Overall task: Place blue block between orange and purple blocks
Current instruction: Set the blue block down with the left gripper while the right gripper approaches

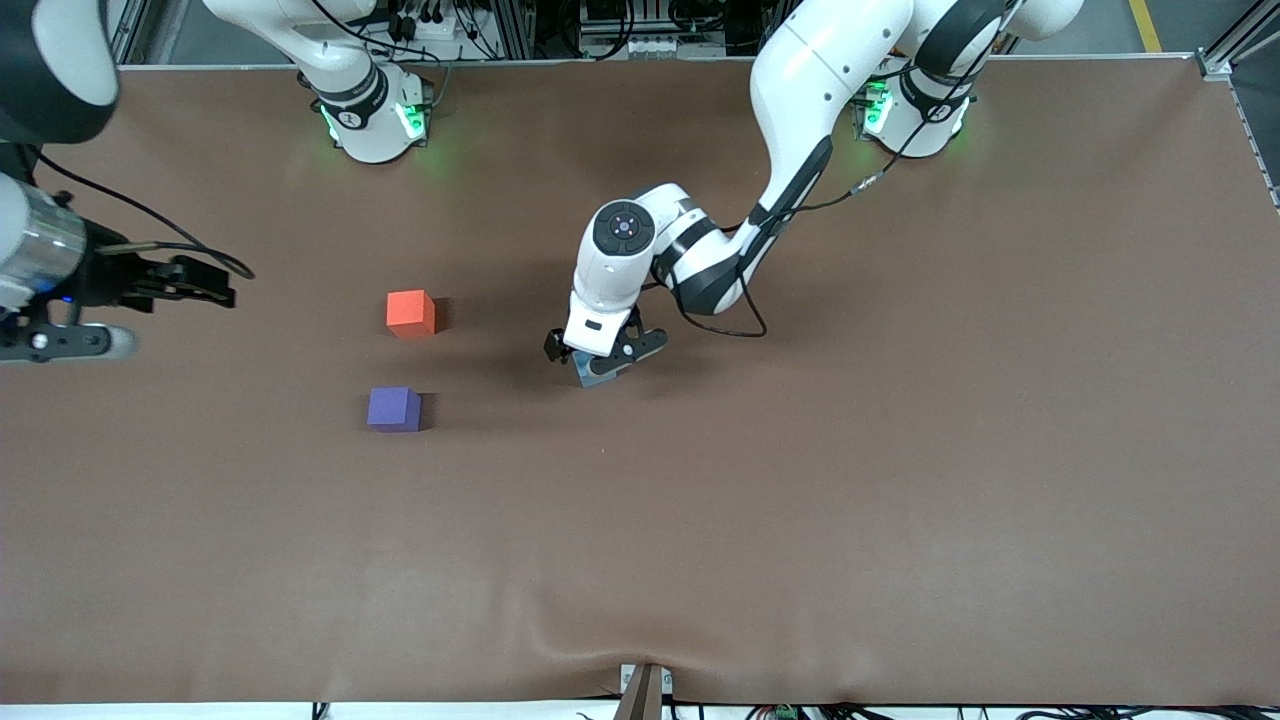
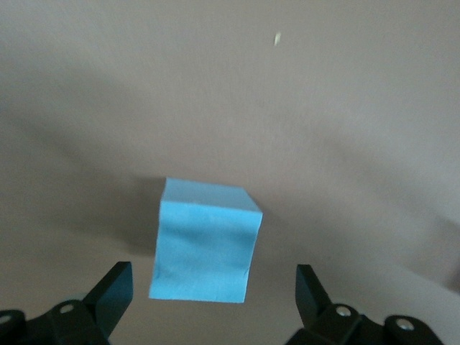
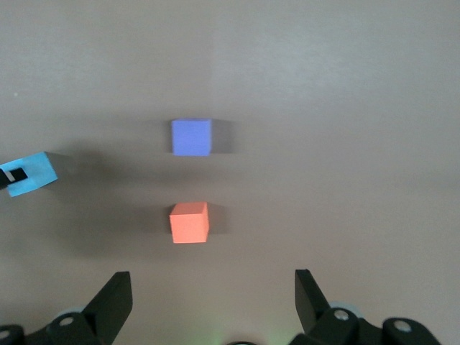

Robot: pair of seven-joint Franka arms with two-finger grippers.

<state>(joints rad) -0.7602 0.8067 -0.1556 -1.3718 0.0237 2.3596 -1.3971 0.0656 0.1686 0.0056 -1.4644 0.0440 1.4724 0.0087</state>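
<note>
While the left gripper (image 1: 598,362) stands wide open above the blue block (image 2: 205,241), neither finger touches it, and the block rests on the table (image 1: 900,450). It sits toward the left arm's end from the orange block (image 1: 411,312) and purple block (image 1: 394,408). Spread open and empty, the right gripper (image 3: 212,302) waits above the right arm's end.

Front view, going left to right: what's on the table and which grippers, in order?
right gripper → purple block → orange block → left gripper, open above the blue block

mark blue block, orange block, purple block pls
blue block (image 2: 205,244): left wrist view, middle of its big sky-blue face.
orange block (image 1: 409,308): front view, middle of its top face.
purple block (image 1: 393,405): front view, middle of its top face.
</note>
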